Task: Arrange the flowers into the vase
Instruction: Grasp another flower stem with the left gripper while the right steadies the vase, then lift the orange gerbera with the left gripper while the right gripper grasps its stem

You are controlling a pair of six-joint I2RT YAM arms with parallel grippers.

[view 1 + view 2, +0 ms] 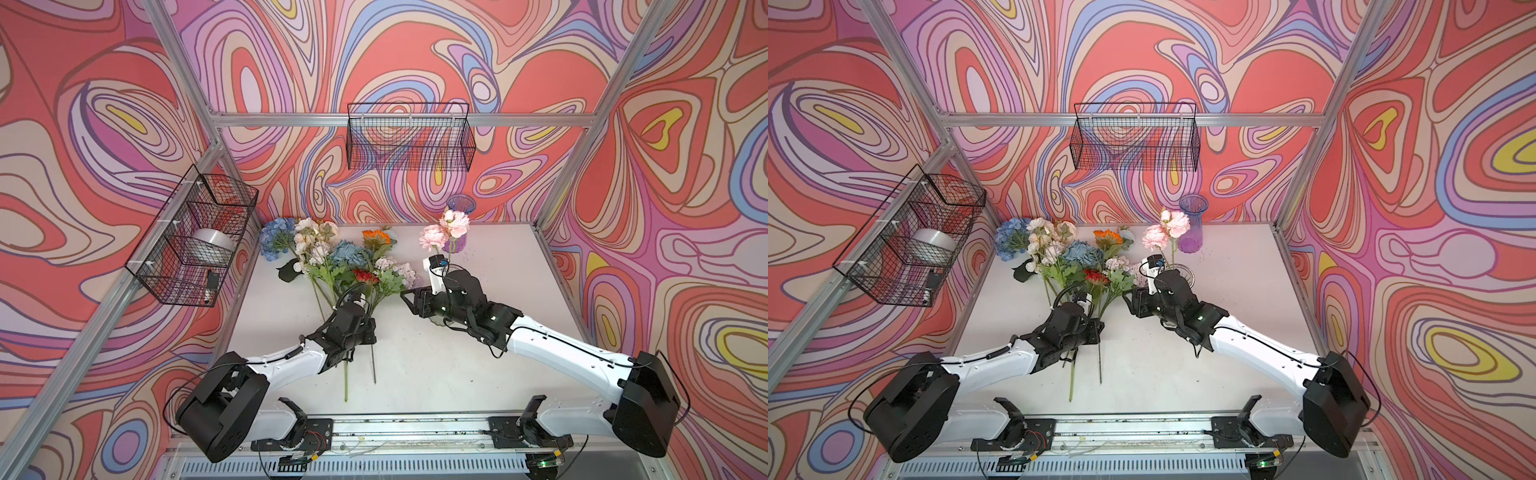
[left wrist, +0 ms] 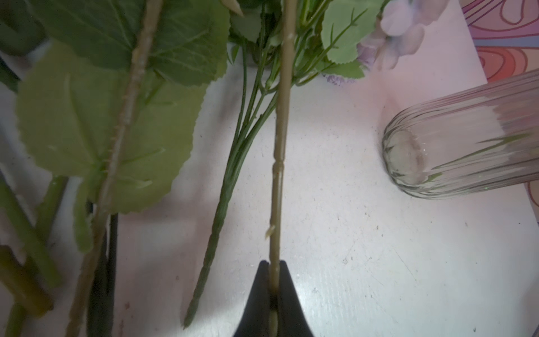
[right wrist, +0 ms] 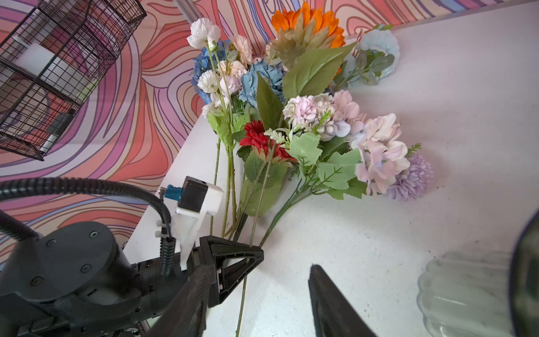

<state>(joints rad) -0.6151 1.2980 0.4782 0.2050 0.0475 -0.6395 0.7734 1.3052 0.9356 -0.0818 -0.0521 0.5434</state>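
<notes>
Arms point(image 1: 282, 357) angle inward; left end effector point(image 2: 273, 264) clenches stem point(image 2: 280, 146), right end effector point(image 1: 406, 300) released.

Walls point(image 1: 415, 62) on three sides carry a loud print of swirling bands in coral, pink, lilac, blue, cream and yellow. Silver metal bars point(image 1: 291, 119) frame the corners and run along the back. A black wire basket point(image 1: 409, 137) hangs from the back bar. A divided basket point(image 1: 191, 237) hangs on the left wall and holds a white roll point(image 1: 212, 245). The white surface point(image 1: 436, 374) is evenly lit and flecked with dark specks. A metal rail point(image 1: 415, 428) and a slotted grille point(image 1: 395, 467) edge its near side.
</notes>
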